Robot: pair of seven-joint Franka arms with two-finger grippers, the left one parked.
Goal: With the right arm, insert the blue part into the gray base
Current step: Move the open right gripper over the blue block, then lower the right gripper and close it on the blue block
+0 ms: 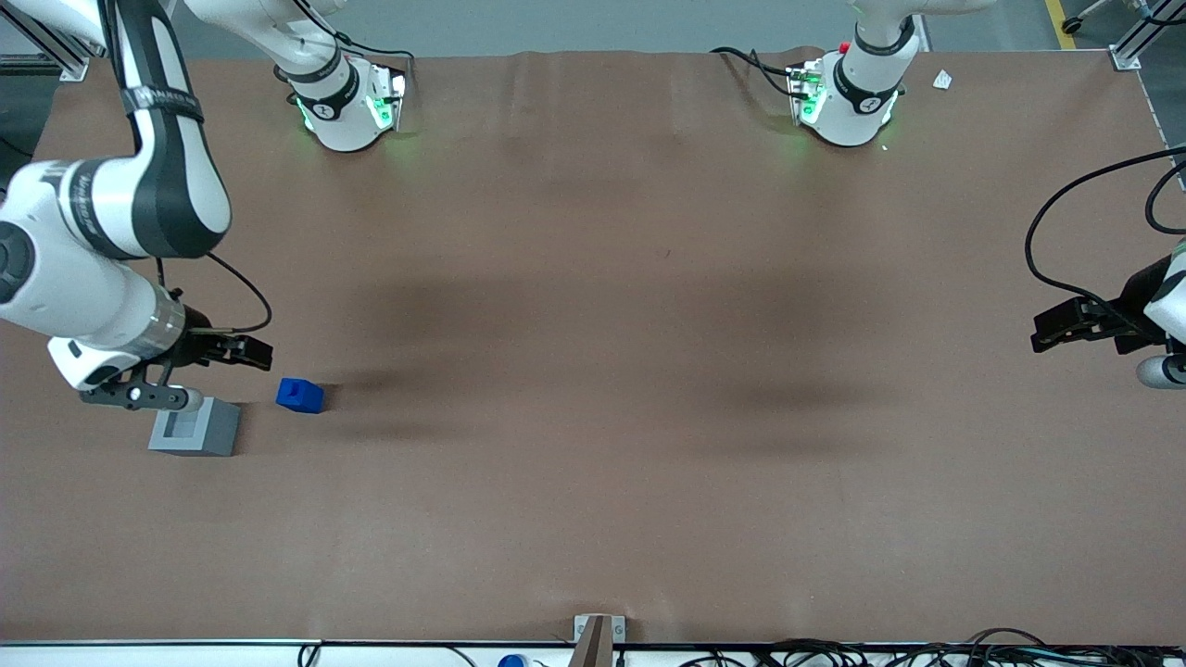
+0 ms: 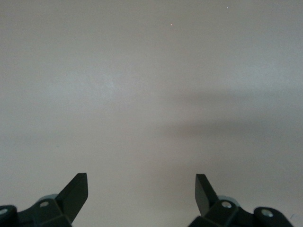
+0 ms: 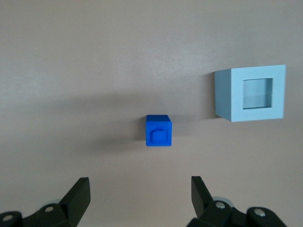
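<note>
My gripper [image 3: 140, 189] spread wide, empty, above blue part [image 3: 158, 131]. Wrist view shows stub facing up; front view too coarse, probably. Gray base [image 1: 195, 427] beside, apart.

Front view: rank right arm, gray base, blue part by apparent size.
1. right arm, largest by far; its gripper hangs open above the table beside both pieces.
2. gray base.
3. blue part, smallest.

right arm [image 1: 93, 269] cut off at frame edge, hand [image 3: 141, 198] bases cropped

White-black right arm [image 1: 111, 222] – black pincer [image 3: 140, 194], thin cable
</note>
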